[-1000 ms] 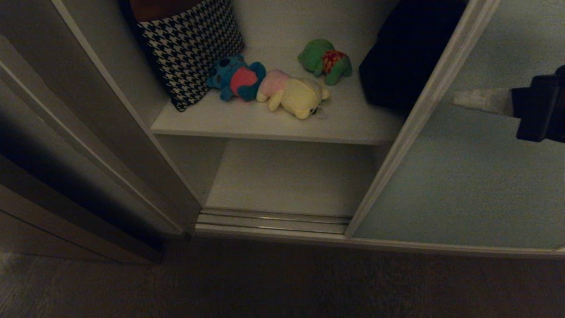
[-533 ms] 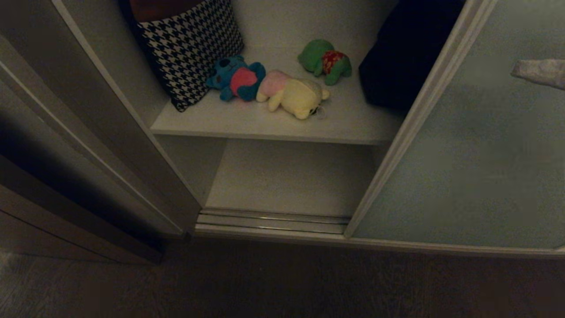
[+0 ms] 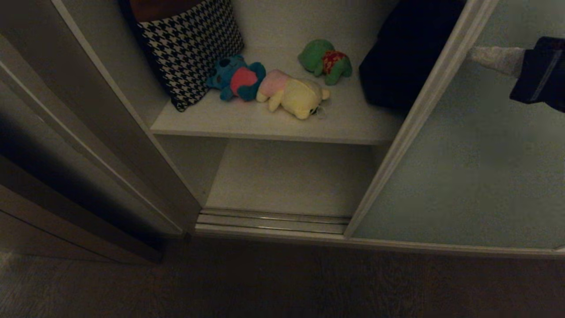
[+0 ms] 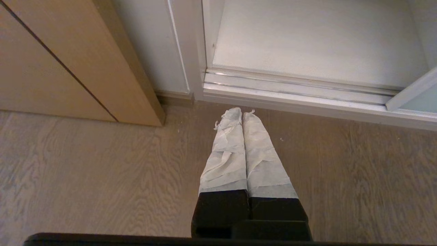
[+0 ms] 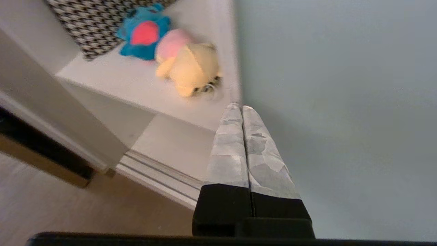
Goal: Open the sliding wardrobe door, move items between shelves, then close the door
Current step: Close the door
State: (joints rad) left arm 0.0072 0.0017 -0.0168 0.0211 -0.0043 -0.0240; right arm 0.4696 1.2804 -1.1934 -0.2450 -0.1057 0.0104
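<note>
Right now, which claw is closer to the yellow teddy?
Right. The right claw is shut before the sliding door's edge, beside the yellow toy. The left claw hangs shut over the floor, below the shelves.

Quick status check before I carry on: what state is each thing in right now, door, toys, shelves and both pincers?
sliding wardrobe door: slid aside, cupboard open.
blue toy: lying on upper shelf, against the houndstooth cushion.
cream-yellow toy: lying beside the blue one.
green toy: further back, apart from them.
lower shelf: nothing on the visible part.
right pincer: shut, empty, in front of the door's edge.
left pincer: shut, empty, above the floor.
</note>
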